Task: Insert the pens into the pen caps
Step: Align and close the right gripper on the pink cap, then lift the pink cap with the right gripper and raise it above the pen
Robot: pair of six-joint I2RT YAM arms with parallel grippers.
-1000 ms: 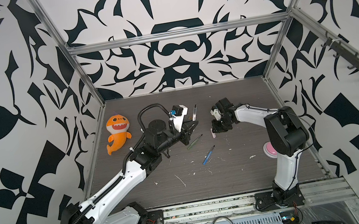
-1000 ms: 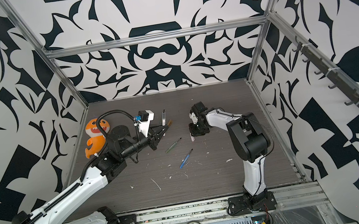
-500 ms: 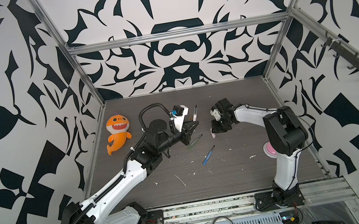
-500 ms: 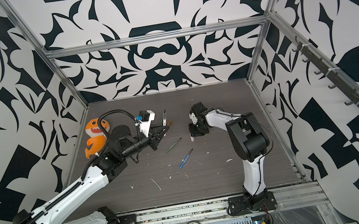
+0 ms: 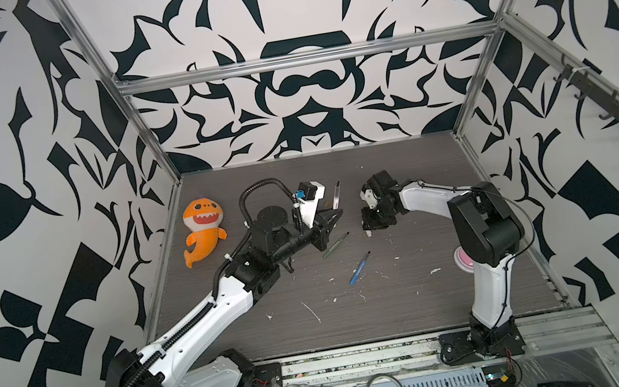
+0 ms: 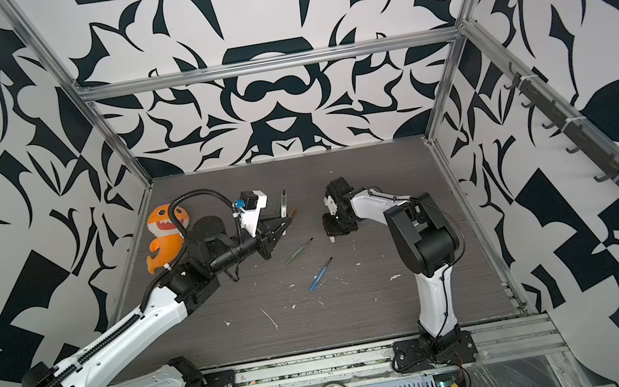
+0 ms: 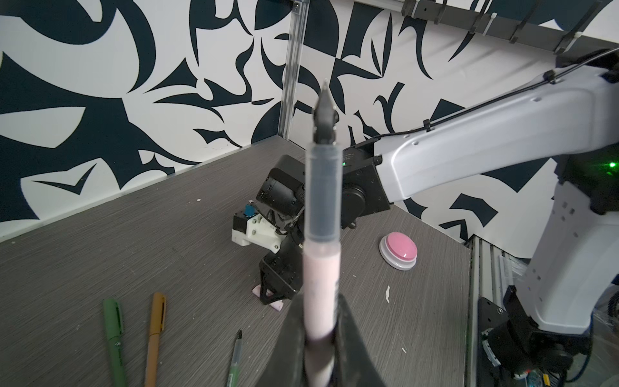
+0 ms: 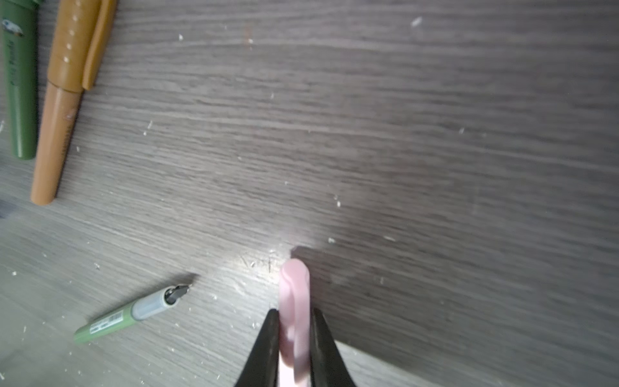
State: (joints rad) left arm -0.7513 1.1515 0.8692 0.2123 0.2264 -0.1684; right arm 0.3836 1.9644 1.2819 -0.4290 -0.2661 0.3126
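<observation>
Five pens can be counted. One white-pink pen (image 7: 321, 268) sits in the left gripper (image 7: 320, 311), whose jaws are pinched narrow on the rear of the barrel. The pen is raised off the table (image 5: 401, 306), with its dark tip pointing up. Two uncapped pens lie flat: a green pen (image 5: 336, 244) just beside the left gripper, and a blue pen (image 5: 359, 268) nearer the front edge. Two capped pens lie side by side, a capped green pen (image 7: 114, 338) and an orange pen (image 7: 155, 335) (in both top views the left gripper partly covers the orange one).

Three caps can be counted: one on the capped green pen, one on the orange pen, and one loose pink cap (image 8: 294, 288). The right gripper (image 8: 294, 313) stands low over the table toward the middle. Its jaws are closed on the flanks of the pink cap, and the cap's rounded end pokes out past the fingertips, down at the tabletop. The pink cap and the held pen are apart, with the uncapped green pen lying between the two grippers.

One orange shark plush (image 5: 203, 230) lies by the left wall. One pink button (image 7: 398, 251) sits near the right arm.
</observation>
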